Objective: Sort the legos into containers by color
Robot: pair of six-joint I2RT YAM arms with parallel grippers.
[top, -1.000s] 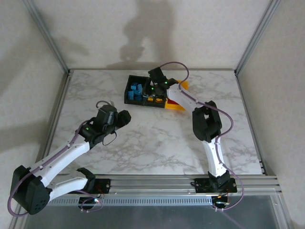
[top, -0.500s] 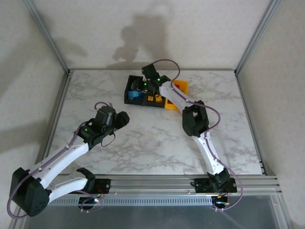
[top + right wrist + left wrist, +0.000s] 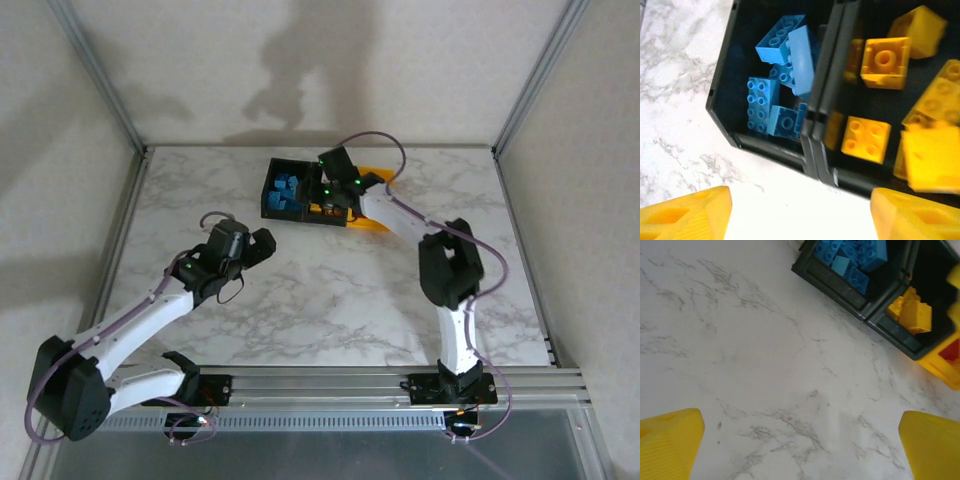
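Three containers stand in a row at the back of the table. The left black bin (image 3: 268, 200) holds several blue legos (image 3: 780, 95). The middle black bin (image 3: 326, 219) holds several yellow legos (image 3: 880, 60). A yellow bin (image 3: 370, 225) on the right has a red lego (image 3: 952, 350) in it. My right gripper (image 3: 338, 192) hovers over the middle bin, open, with nothing between its yellow fingertips (image 3: 685, 215). A blurred yellow brick (image 3: 932, 160) lies in that bin. My left gripper (image 3: 262, 243) hangs open over bare marble, near and left of the bins.
The marble table (image 3: 330, 290) stretches bare between the bins and the arm bases. Metal frame posts (image 3: 115, 100) and walls close in the table on the left, right and back.
My right gripper swung left over the blue bin, came back over the middle bin, and its jaws opened. My left gripper's jaws spread wider while the arm stayed about in place.
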